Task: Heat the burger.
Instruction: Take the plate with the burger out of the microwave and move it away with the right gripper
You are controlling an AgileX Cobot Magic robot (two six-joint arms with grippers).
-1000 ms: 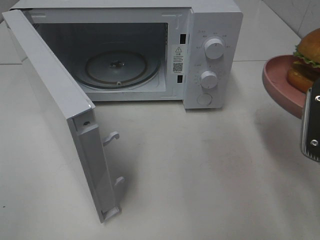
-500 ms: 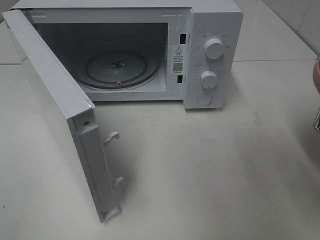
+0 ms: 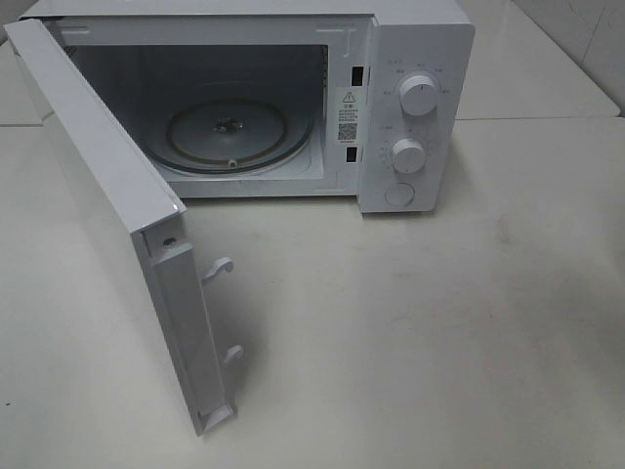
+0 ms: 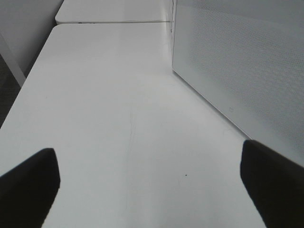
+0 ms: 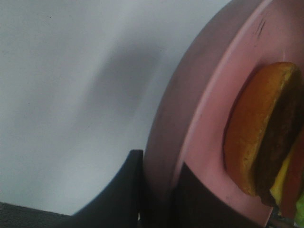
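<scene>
White microwave oven (image 3: 410, 107) stands far on the white tabletop (image 3: 439, 342), hinged door (image 3: 107, 215) swung wide. Left gripper (image 4: 147, 187): jaws spread wide, holding nothing. Right gripper (image 5: 156, 190): clamped on the rim of the round pink plate (image 5: 204, 118), which carries the tall golden-bun burger (image 5: 266, 133).

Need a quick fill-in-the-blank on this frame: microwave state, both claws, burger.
1. The microwave door stands ___.
2. The right claw is shut on the rim of the pink ___.
3. On that rests the ___, bun and patty visible.
4. The left claw is ___, holding nothing.

Missing words: open; plate; burger; open
</scene>
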